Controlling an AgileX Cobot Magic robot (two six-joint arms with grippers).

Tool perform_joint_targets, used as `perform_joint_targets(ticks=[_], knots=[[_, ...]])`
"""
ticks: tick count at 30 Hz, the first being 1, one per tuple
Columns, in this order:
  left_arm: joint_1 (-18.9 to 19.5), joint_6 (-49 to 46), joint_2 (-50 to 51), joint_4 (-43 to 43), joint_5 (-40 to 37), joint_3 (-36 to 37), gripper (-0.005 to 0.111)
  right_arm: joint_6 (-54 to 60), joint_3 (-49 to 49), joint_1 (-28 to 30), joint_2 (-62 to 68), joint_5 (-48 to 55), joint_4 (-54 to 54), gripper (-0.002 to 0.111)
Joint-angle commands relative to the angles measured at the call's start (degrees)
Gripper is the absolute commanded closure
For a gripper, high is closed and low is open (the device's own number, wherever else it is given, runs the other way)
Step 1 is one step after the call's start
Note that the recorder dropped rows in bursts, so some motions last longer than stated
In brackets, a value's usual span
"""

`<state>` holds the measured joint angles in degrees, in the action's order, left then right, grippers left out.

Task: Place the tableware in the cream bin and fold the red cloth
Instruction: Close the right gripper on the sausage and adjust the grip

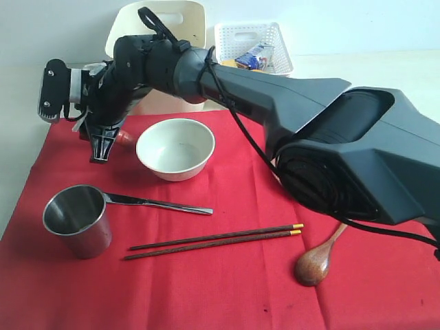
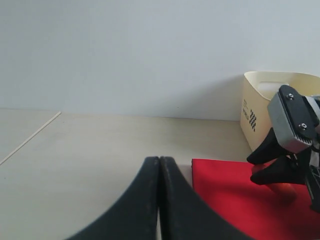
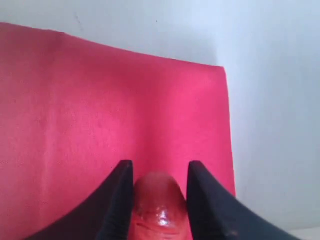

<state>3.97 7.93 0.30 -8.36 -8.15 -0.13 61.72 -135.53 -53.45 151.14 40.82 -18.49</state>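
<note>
The red cloth (image 1: 227,289) covers the table, and the tableware lies on it: a cream bowl (image 1: 175,148), a steel cup (image 1: 77,220), a steel knife (image 1: 161,203), dark chopsticks (image 1: 216,240) and a wooden spoon (image 1: 316,261). The cream bin (image 1: 161,27) stands behind the cloth's far edge. My right gripper (image 1: 103,148) reaches across to the cloth's far left corner. In the right wrist view it (image 3: 159,172) is shut on a glossy reddish sausage (image 3: 160,200) just above the cloth (image 3: 100,100). My left gripper (image 2: 159,161) is shut and empty over bare table beside the cloth (image 2: 225,190).
A white perforated basket (image 1: 253,47) holding a blue snack packet stands right of the cream bin. The right arm's dark bulk (image 1: 330,137) spans the cloth's right and middle. The left wrist view shows the bin (image 2: 265,100) and pale tabletop (image 2: 100,150).
</note>
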Motion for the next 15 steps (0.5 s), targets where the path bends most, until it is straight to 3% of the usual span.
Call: perform_joint_targets(ticks=[1, 15], knots=[[0.07, -0.22, -0.3, -0.36, 0.11, 0.13, 0.106, -1.05, -0.36, 0.11, -2.09, -0.17, -2.66, 0.108], [0.07, -0.22, -0.3, -0.36, 0.11, 0.13, 0.106, -3.45, -0.25, 0.11, 1.91, 4.31, -0.74, 0.108]])
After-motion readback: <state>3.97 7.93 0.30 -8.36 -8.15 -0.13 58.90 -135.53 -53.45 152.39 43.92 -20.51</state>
